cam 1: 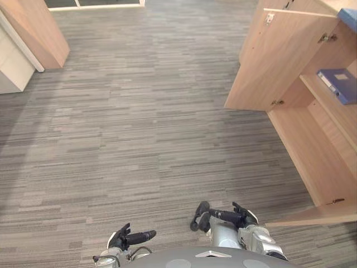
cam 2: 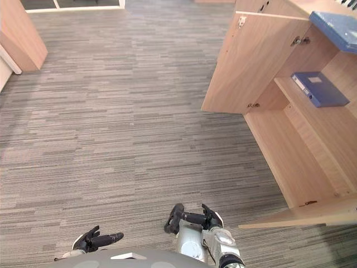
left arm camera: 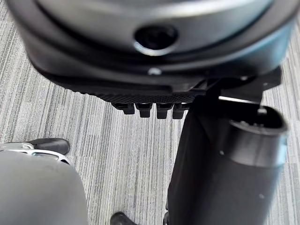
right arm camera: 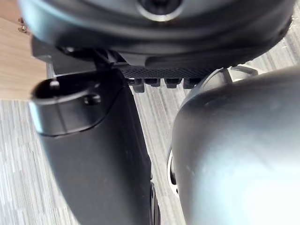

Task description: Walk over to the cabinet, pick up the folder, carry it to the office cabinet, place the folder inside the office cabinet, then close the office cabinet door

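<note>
A blue folder is lying on a shelf inside the open office cabinet, far right. The left robot hand and right robot hand are hanging near, fingers relaxed and empty. Closing the door seems to be remaining.

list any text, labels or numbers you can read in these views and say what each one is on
No text can be read in any view.
White label strip on the spine of the blue flat folder, which lies on a shelf of the light wooden office cabinet: too small to read.
Second blue item on the cabinet's top: no legible marks.
Grey striped carpet floor: no signs or markings.
</note>
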Robot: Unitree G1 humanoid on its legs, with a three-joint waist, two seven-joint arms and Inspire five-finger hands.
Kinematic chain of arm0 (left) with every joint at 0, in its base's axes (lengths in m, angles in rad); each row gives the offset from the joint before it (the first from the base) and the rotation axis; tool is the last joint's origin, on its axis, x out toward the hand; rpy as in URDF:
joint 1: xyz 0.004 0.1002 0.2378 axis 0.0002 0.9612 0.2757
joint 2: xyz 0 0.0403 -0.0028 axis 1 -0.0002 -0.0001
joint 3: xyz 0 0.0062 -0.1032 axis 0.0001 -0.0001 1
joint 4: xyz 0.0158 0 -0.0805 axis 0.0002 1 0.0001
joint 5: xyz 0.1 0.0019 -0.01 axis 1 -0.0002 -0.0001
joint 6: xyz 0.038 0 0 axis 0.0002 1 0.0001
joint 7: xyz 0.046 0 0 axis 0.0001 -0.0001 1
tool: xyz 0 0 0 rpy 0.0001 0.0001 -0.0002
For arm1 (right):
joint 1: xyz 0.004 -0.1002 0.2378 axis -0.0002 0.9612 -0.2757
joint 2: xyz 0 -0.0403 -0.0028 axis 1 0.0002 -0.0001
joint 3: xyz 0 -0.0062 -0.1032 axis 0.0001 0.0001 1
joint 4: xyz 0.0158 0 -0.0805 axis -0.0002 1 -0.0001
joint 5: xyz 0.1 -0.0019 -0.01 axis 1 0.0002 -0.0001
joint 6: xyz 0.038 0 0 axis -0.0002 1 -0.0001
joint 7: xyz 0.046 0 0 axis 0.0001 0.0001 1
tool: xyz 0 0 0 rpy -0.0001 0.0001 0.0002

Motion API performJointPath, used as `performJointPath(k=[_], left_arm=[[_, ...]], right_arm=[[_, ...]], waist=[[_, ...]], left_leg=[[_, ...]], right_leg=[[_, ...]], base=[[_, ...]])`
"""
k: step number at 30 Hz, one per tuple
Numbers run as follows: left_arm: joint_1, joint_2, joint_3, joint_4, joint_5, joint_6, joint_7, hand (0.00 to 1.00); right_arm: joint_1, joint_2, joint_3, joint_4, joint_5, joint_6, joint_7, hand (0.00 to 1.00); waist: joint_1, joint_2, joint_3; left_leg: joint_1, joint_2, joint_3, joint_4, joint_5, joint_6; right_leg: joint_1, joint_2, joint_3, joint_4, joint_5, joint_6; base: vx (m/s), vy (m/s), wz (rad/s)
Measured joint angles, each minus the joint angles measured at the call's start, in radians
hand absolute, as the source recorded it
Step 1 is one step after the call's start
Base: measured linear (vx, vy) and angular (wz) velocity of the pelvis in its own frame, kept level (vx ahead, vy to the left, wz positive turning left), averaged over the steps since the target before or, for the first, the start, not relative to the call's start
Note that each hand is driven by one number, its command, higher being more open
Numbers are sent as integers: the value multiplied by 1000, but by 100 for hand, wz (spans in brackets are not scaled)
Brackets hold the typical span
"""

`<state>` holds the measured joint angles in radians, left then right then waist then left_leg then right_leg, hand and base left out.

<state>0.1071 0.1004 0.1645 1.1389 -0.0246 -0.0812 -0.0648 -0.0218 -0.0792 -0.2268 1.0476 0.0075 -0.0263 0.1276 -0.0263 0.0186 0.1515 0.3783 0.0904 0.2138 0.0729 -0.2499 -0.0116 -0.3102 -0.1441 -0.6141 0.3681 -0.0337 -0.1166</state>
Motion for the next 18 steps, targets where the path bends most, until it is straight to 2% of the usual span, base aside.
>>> performJointPath(k=[1, 2, 3, 4, 5, 6, 7, 8, 9, 10, 11, 12, 14, 15, 16, 17, 18], left_arm=[[-2, -2, 0, 7, 8, 2, -12, 100], [-4, -2, -1, 9, 12, 3, -18, 100], [-4, -3, -1, 9, 19, 4, -29, 100], [-9, -9, 2, 7, 18, 12, -32, 100], [-9, -14, 10, 7, 18, 18, -32, 100], [-10, -25, 38, 7, 17, 24, -28, 100], [-10, -26, 54, 4, 8, 25, -26, 100], [-7, -40, 78, -4, -3, 27, -19, 100], [0, -43, 88, -11, -11, 29, -14, 100], [3, -43, 101, -34, -23, 29, -5, 100], [16, -41, 111, -56, -34, 28, -1, 100], [21, -43, 116, -68, -46, 26, 4, 100], [24, -44, 123, -91, -65, 4, 10, 100], [23, -45, 123, -91, -67, -2, 12, 100], [22, -45, 123, -94, -83, -7, 19, 100], [21, -45, 123, -96, -88, -8, 25, 100], [20, -45, 122, -96, -88, -9, 31, 100]], right_arm=[[-2, 1, 3, 8, 0, 1, 2, 100], [-3, 2, 5, 11, -1, 2, 4, 100], [-3, 3, 12, 19, -2, 3, 7, 100], [-3, 0, 32, 20, -15, 9, 10, 100], [-3, -1, 39, 20, -24, 13, 11, 100], [-3, 0, 52, 17, -40, 18, 13, 100], [-2, -2, 76, 17, -39, 18, 12, 100], [-4, 2, 107, 4, -39, 18, 12, 100], [-6, 6, 119, -3, -38, 18, 10, 100], [-7, 20, 122, -1, -39, 19, 9, 100], [-7, 38, 122, -1, -39, 19, 6, 100], [-4, 42, 122, 0, -38, 18, 3, 100], [0, 51, 144, 2, -38, 17, -7, 100], [0, 51, 151, 3, -38, 17, -8, 100], [2, 50, 162, 3, -38, 17, -8, 100], [9, 48, 164, 3, -38, 16, -8, 100], [9, 48, 169, 3, -38, 15, -8, 100]], waist=[[-2, 11, -8], [-3, 14, -10], [-2, 17, -16], [0, 28, -31], [0, 35, -34], [0, 50, -41], [6, 54, -44], [17, 57, -45], [23, 57, -43], [33, 53, -39], [47, 38, -37], [54, 30, -36], [78, 21, -33], [79, 20, -32], [78, 14, -30], [78, 6, -29], [78, 3, -29]], left_leg=[[-24, 34, -16, 65, 1, -9], [-37, 48, -27, 102, 7, -18], [-62, 66, -42, 161, 21, -42], [-112, 87, -72, 276, 60, -94], [-132, 97, -84, 330, 77, -118], [-181, 114, -109, 465, 131, -164], [-225, 115, -136, 577, 211, -178], [-310, 125, -155, 768, 280, -208], [-354, 141, -151, 862, 261, -206], [-424, 167, -112, 991, 206, -173], [-470, 187, -63, 1034, 143, -118], [-491, 196, -40, 1031, 112, -98], [-567, 202, -15, 900, 21, -51], [-581, 196, -22, 850, 7, -41], [-602, 172, -54, 731, -15, -39], [-606, 135, -110, 591, -18, -49], [-603, 116, -147, 514, -14, -57]], right_leg=[[21, 33, -13, -21, -18, 3], [35, 47, -16, -36, -24, 3], [54, 67, -19, -60, -31, 5], [86, 99, -16, -105, -37, 12], [104, 113, -14, -126, -37, 12], [144, 145, -2, -167, -36, 13], [174, 166, 24, -197, -35, 13], [221, 191, 62, -244, -34, 13], [239, 201, 80, -257, -37, 7], [281, 212, 120, -267, -42, -7], [325, 212, 165, -280, -48, -5], [345, 212, 190, -288, -48, -4], [397, 201, 293, -299, -54, 8], [404, 196, 322, -298, -58, 15], [411, 175, 383, -283, -69, 33], [412, 148, 452, -262, -86, 60], [405, 135, 488, -250, -96, 75]], base=[[365, -237, -9], [291, -200, 0], [285, -202, -3], [253, -183, -6], [251, -171, -16], [158, -129, -31], [127, -149, -63], [41, -117, -68], [53, -75, -83], [151, -21, -88], [142, -2, -94], [20, -9, -107], [-199, -29, -124], [-246, -25, -136], [-264, 0, -144], [-284, 20, -152], [-227, 127, -166]])
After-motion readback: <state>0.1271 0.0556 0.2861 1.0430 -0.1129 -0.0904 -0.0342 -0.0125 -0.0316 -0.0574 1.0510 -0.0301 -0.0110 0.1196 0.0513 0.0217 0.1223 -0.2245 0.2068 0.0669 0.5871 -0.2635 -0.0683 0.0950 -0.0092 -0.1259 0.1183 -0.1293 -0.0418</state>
